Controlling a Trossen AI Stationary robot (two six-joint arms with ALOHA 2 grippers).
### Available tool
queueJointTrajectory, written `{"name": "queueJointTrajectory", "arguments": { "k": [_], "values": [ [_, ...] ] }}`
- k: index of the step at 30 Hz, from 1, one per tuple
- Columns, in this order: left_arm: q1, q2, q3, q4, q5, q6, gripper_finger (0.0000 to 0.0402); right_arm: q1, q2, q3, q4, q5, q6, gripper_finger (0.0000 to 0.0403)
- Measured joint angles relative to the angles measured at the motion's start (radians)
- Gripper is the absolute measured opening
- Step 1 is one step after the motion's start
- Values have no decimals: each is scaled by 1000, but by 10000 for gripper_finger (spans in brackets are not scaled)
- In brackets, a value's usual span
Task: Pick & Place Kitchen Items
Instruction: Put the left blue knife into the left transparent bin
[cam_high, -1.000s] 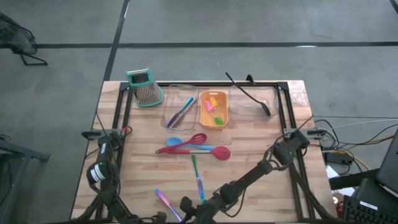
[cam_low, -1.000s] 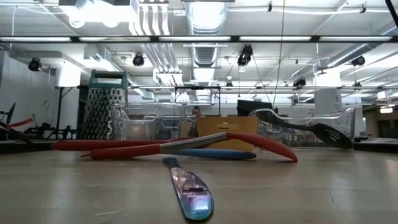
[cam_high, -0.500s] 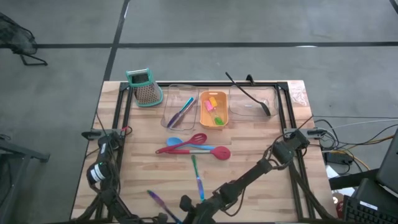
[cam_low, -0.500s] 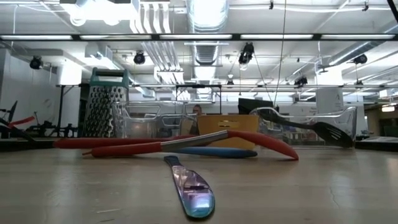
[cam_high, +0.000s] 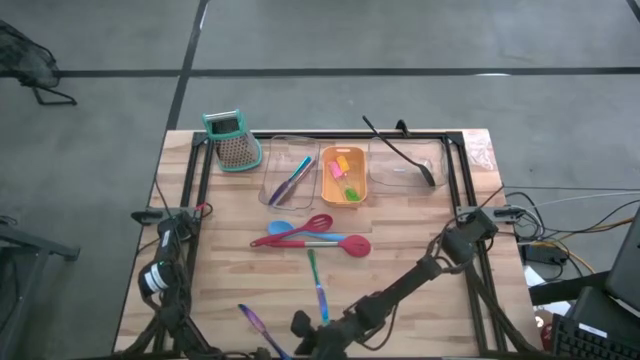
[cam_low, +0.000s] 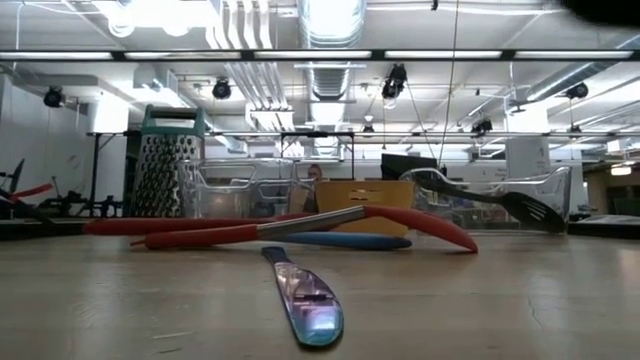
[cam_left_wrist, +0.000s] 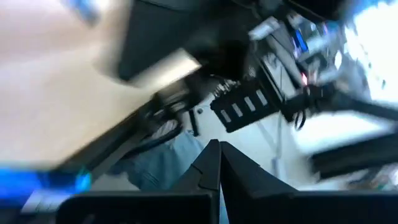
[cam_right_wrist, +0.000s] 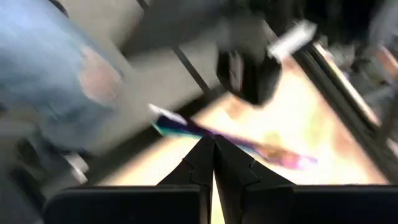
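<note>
A thin purple stick (cam_high: 254, 326) lies flat on the table near its near edge; the right wrist view shows it (cam_right_wrist: 249, 146) just past my right gripper (cam_right_wrist: 212, 142), which is shut with nothing between its fingers. My right gripper (cam_high: 296, 328) sits low at the near edge. My left gripper (cam_left_wrist: 218, 149) is shut with nothing in it, and is also at the near edge. A green and blue stick (cam_high: 317, 285) lies mid-table. Red and blue spatulas (cam_high: 310, 238) lie crossed beyond it. A long black spoon (cam_high: 400, 155) rests in the right clear tray.
A teal-topped grater (cam_high: 232, 140) stands at the far left. Along the far edge are a clear tray (cam_high: 290, 178) with sticks and an orange tray (cam_high: 343, 175) with small pieces. A person's jeans (cam_right_wrist: 56, 68) show beyond the near edge.
The purple stick has slid a little toward the table's left edge and still lies flat. The rest of the items have kept their places.
</note>
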Motion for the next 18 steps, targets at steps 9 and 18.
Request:
{"name": "queueJointTrajectory", "arguments": {
  "k": [9, 18],
  "values": [
    [22, -5, 179, -78, 133, 677, 6, 95, -175, -13, -503, 218, 166, 8],
    [62, -4, 218, -388, 302, 523, 48, 218, -385, -198, -900, 404, 668, 8]
  ]
}}
